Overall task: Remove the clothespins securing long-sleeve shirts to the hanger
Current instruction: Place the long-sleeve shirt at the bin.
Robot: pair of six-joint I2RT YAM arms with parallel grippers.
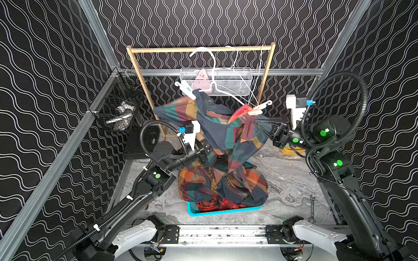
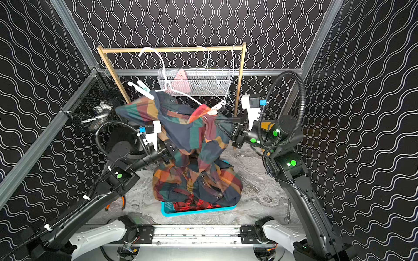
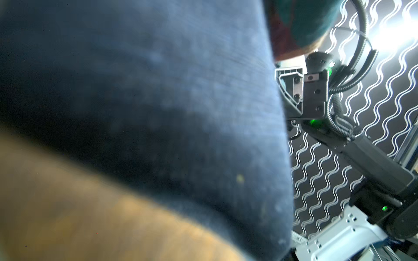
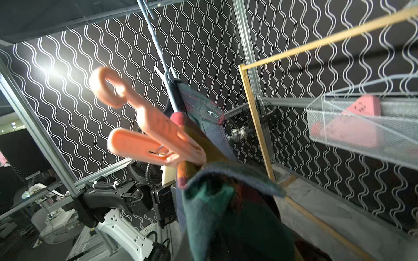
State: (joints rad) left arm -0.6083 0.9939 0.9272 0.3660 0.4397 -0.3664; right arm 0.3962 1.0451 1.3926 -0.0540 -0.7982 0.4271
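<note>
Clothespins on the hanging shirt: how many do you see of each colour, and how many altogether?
Mint-teal clothespin: 1
Pink clothespin: 1
Total: 2

A pink clothespin [image 4: 158,135] filled the middle of the view, its jaws closed on the edge of a checked shirt [image 4: 226,203]. The thin bar of a hanger [image 4: 158,58] ran down to the same place. The shirt hung below in green, navy and orange folds. Behind it stood a wooden rack [image 4: 255,117] and a mesh basket [image 4: 395,146] with something pink inside. A black arm [image 4: 108,198] showed beyond the shirt.
</note>
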